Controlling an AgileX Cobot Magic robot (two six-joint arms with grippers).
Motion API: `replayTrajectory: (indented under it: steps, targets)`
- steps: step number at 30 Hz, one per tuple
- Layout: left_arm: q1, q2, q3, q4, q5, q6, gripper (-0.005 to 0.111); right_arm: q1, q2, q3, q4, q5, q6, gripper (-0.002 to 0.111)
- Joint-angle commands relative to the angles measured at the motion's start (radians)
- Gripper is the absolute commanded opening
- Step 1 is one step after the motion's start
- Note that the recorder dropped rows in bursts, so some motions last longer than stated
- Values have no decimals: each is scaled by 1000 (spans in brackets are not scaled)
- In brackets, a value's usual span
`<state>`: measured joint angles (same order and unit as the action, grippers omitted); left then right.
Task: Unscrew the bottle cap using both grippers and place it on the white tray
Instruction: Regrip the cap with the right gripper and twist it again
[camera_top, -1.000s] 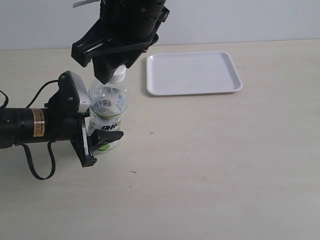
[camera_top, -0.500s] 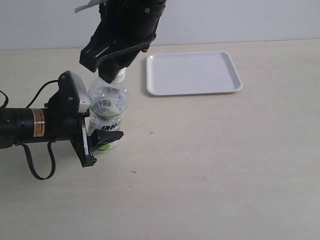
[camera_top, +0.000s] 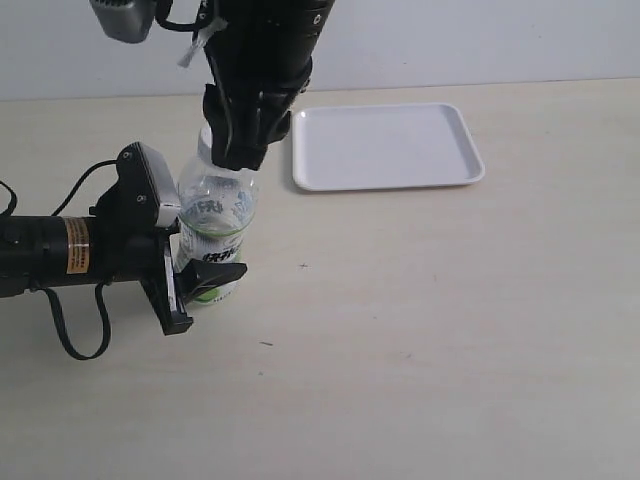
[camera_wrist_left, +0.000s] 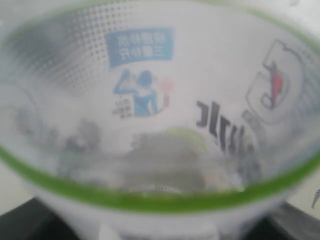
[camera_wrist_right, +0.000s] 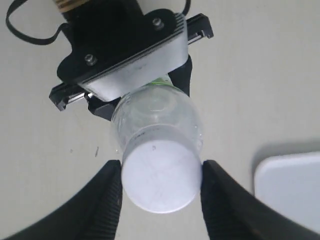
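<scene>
So the left gripper (camera_top: 208, 268) is clamped on the bottle (camera_top: 215, 210) low down, right gripper (camera_wrist_right: 161, 180) pinching the bottle cap (camera_wrist_right: 159, 185) from above; white tray (camera_top: 385, 145) sits at the bottle's 2 o'clock.

Left hand (camera_top: 200, 285) lies level, reaching in sideways, jaws clamped; right hand (camera_top: 235, 155) points straight down, jaws gripping.

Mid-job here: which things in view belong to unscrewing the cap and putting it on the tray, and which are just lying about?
Part of the job:
- bottle, clamped by the left gripper
- bottle cap, pinched by the right gripper
- white tray

Just there:
- table
- dark specks on it; no other loose item shows
</scene>
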<state>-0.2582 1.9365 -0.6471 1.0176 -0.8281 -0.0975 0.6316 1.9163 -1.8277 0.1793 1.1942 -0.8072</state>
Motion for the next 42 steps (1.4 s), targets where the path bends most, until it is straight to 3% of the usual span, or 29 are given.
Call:
replayTrajectory:
  steps: [1, 13, 22, 35, 42]
  targets:
    - [-3, -9, -4, -11, -19, -13, 0, 3, -6, -6, -3, 27, -241, 0]
    - [-3, -9, -4, -11, -23, -13, 0, 3, -6, -6, -3, 27, -743, 0]
    - [-3, -9, -4, -11, -22, -14, 0, 3, -6, -6, -3, 27, -998, 0]
    - [-3, -9, -4, -11, -22, -14, 0, 3, -6, -6, 4, 27, -1296, 0]
    - [-3, -9, -4, -11, -22, -11, 0, 3, -6, -6, 8, 23, -1301, 0]
